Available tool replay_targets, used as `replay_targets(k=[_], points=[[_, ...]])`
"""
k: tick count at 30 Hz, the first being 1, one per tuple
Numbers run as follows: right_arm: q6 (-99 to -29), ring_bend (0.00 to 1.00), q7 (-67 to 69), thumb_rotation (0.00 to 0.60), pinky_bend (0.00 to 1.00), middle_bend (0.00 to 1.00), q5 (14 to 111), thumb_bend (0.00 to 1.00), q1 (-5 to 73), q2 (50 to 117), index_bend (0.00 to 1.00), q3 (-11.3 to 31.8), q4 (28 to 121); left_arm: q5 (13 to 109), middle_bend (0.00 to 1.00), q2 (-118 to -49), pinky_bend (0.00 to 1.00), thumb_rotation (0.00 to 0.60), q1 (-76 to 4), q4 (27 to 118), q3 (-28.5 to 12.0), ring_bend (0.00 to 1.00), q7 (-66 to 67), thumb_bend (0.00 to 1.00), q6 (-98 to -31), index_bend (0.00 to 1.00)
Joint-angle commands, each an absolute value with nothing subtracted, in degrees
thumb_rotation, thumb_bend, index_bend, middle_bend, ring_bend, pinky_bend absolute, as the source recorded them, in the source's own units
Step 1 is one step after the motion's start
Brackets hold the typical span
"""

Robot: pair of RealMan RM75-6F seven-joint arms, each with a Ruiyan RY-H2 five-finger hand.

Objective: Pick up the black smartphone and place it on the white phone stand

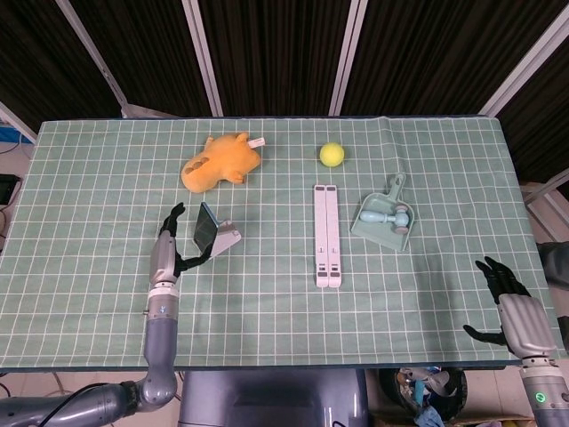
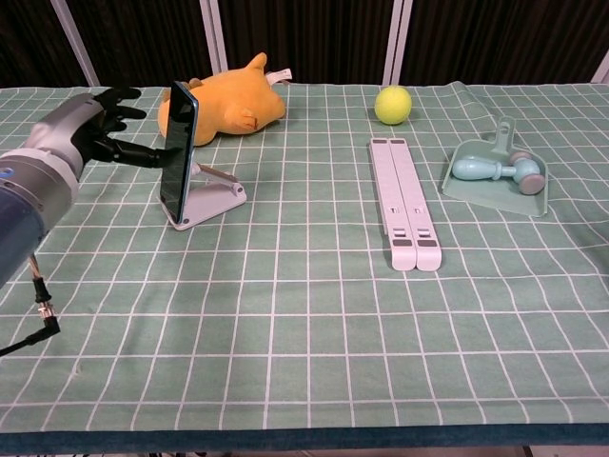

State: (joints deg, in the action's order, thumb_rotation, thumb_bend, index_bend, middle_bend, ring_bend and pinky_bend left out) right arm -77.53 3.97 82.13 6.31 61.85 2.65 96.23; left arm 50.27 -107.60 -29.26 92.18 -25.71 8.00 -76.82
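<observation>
A black phone (image 2: 178, 152) stands propped on a white stand (image 2: 211, 198) at the left of the bench (image 2: 304, 314). The left hand (image 2: 90, 129) is just beside it, fingers (image 2: 143, 155) spread, holding nothing. The right hand (image 1: 511, 307) rests at the bench's right edge, fingers apart.

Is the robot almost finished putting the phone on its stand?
Nearly. Done: the black smartphone leans on the white phone stand. In hand: nothing; the left hand is beside the phone with fingers spread, one finger reaching close to its screen; contact is unclear. The right hand holds nothing at the table's edge. Left: moving the left hand clear.
</observation>
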Motion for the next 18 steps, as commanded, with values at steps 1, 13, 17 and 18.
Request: replay_targets(k=[1,13,17,18], points=[[-77.63,0.00,4.00,0.600,0.21,0.00,82.25,0.10,6.28,61.86,0.00,2.64,96.11,55.02,0.07,-102.57,0.02,0.600,-26.30,97.48,-22.21,0.00,8.10,0.23,-78.68,0.03],[-78.23,0.00,1.83,0.600,0.21,0.00,83.10,0.10,6.36,62.35,0.00,2.51,95.22,70.91,0.07,-79.89,0.02,0.600,-17.89,103.88,-10.93,0.00,10.19,0.20,-81.35,0.03],[-78.85,0.00,0.40,0.600,0.21,0.00,83.27,0.10,6.27,62.81,0.00,2.60,94.88,74.59,0.05,-73.73,0.02,0.600,-15.21,103.11,-6.80,0.00,11.16,0.20,-82.06,0.03],[-78.90,0.00,0.29,0.600,0.21,0.00,83.21,0.10,6.25,62.88,0.00,2.61,94.89,75.10,0.04,-72.92,0.02,0.600,-14.74,102.91,-5.95,0.00,11.15,0.20,-81.99,0.03]])
